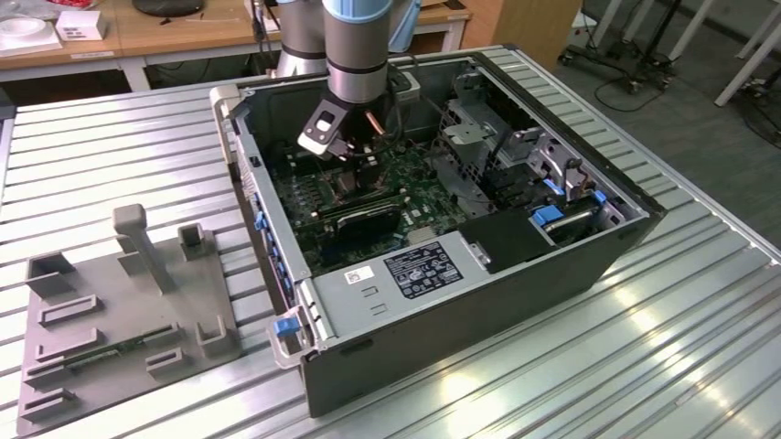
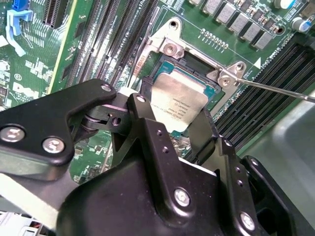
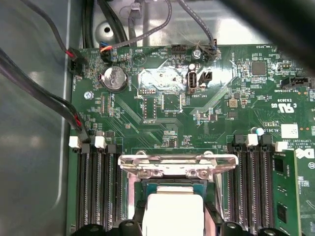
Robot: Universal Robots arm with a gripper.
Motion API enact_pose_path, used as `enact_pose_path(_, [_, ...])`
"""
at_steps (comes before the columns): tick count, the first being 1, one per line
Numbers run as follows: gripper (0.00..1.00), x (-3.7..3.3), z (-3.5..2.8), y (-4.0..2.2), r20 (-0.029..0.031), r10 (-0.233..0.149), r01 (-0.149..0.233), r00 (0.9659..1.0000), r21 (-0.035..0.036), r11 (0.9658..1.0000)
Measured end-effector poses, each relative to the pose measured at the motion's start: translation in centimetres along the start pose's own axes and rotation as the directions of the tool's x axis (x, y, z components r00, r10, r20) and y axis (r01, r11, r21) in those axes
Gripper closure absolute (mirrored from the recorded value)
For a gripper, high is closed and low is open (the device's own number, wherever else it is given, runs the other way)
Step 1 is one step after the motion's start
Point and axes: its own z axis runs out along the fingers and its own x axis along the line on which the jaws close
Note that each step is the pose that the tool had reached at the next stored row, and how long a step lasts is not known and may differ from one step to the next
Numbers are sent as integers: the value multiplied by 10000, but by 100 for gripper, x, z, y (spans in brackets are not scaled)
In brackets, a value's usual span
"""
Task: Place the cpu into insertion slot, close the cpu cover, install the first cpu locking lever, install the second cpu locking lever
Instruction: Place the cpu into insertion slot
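A slatted metal desk (image 1: 110, 155) carries an open computer case (image 1: 488, 302) with a green circuit board (image 1: 366, 197) inside. Beside the case lies a gray holder plate (image 1: 123, 311). Within the case, the gripper (image 2: 174, 112) is clamped on the cpu (image 2: 177, 104), held over the insertion slot (image 2: 189, 69). I cannot tell whether the two touch.

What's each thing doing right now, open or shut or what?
end effector, shut on the cpu.
cpu, gripped over the insertion slot.
insertion slot, uncovered.
cpu cover, flipped open.
locking lever, unlatched, sticking out.
computer case, side open.
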Motion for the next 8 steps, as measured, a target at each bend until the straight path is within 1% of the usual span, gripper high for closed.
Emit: enact_pose_path(8, [46, 0, -9, 0, -5, -51, 51, 10000, 0, 10000])
